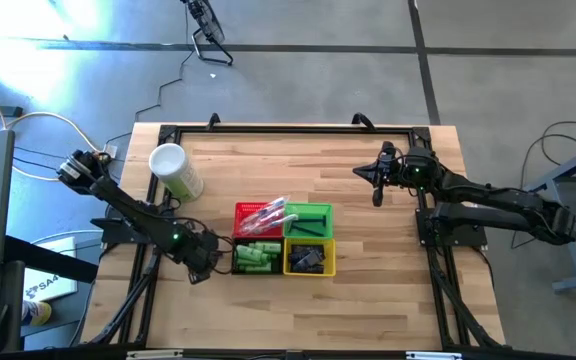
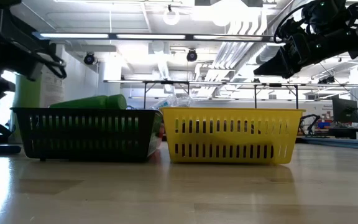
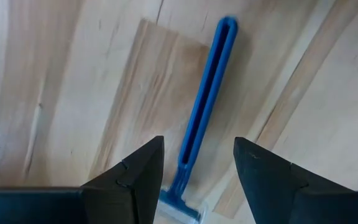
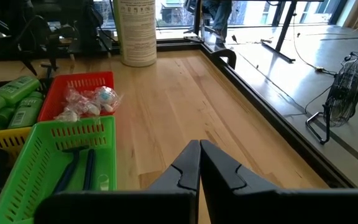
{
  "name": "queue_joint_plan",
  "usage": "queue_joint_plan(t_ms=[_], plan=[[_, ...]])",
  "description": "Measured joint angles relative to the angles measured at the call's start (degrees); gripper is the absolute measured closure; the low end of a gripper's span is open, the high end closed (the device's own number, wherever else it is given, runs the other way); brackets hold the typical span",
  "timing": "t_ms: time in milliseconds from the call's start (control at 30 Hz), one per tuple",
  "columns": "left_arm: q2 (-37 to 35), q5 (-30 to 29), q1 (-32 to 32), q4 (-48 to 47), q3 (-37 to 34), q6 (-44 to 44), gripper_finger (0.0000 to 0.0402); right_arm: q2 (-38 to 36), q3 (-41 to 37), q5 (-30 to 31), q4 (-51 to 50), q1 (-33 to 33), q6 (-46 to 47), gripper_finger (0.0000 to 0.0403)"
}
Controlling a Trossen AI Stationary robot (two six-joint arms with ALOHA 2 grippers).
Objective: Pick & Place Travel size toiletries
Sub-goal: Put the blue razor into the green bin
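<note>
Pale wooden table with visible grain and satin sheen, slotted plastic baskets at frame centre, glossy blue plastic razor, matt dark gripper fingers, smooth green plastic bottles

The high view looks straight down on the whole light wooden desk, taking in both arms and the square cluster of four small slotted plastic baskets. The low view sits at desk-top height, close to that cluster, facing level across it into the bright room behind. The left wrist view points steeply down at bare desk from very near, a slim blue plastic razor filling its middle. The right wrist view looks across the desk at a slant, sharing the baskets and the tall white round cup with the high view.
</note>
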Motion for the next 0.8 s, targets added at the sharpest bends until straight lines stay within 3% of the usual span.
queue_joint_plan(t_ms=[667,800], plan=[[-0.03,-0.65,0.0,-2.29,-0.04,-0.02,0.0215,-0.02,0.0,-0.02,0.0,-0.02,0.2,0.04],[-0.05,-0.97,0.02,2.42,-2.29,-0.07,0.0215,0.0,0.0,-0.02,0.0,-0.01,0.2,0.04]])
